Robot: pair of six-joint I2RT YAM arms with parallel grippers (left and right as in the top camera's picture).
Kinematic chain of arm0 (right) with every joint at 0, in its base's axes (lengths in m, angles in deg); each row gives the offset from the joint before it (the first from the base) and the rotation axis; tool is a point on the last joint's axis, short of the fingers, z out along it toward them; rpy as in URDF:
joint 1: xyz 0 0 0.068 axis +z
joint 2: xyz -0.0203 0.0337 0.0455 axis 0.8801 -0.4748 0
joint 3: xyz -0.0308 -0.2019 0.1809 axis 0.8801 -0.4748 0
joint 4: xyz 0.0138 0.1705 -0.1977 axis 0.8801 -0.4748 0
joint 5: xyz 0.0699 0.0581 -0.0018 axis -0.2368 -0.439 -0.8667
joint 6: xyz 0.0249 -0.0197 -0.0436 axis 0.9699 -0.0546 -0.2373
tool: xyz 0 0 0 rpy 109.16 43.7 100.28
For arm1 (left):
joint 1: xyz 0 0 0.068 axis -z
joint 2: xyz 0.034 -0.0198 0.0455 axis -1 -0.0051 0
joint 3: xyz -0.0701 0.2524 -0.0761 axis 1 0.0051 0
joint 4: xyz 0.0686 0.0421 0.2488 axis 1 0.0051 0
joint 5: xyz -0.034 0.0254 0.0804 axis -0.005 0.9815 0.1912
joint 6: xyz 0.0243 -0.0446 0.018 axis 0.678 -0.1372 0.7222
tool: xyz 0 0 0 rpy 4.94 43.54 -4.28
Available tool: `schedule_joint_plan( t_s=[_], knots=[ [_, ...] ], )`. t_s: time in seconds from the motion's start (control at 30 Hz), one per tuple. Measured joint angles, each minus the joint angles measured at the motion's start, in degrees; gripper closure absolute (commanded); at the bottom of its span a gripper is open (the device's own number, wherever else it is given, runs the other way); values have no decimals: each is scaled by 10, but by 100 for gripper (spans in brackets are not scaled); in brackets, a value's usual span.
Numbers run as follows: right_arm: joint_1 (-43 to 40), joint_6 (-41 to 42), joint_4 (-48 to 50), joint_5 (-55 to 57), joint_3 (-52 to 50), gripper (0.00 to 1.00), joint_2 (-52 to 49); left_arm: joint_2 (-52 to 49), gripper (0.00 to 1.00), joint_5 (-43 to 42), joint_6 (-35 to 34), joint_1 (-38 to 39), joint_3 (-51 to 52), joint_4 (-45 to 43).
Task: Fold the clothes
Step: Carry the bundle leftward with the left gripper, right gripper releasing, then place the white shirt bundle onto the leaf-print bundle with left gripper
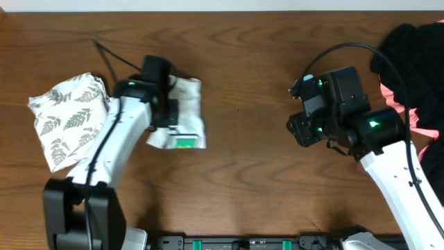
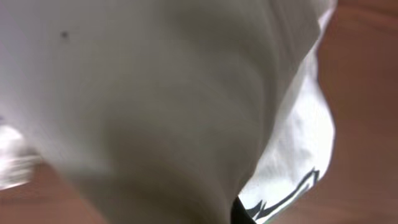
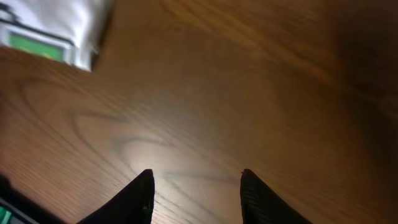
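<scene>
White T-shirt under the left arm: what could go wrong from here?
1. The left tool looks shut on the folded white T-shirt; pulling away without releasing could drag the fold apart.
2. Cloth fills the left wrist view, so the grip can't be checked from there.
3. The leaf-print garment lies right beside the left arm; a swing could sweep it.

Four garments lie here: a white T-shirt [image 1: 186, 114], a leaf-print piece [image 1: 66, 118], a black piece [image 1: 409, 48], a coral-pink piece [image 1: 423, 123]; two arms [image 1: 111, 149] [image 1: 392, 163].

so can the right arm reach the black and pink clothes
Likely yes: the black and pink clothes lie beside it, nothing between, but its open gripper faces the white shirt and must turn.
</scene>
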Motion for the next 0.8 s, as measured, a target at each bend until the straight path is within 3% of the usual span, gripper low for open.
schedule_joint_plan(
  t_s=[0.3, 0.8],
  knots=[
    [-1, -2, -4, 7, 0, 57, 2, 17, 94, 116, 29, -83, -18, 0],
    [-2, -2, -7, 13, 0, 57, 2, 17, 94, 135, 91, -144, -152, 3]
  ],
)
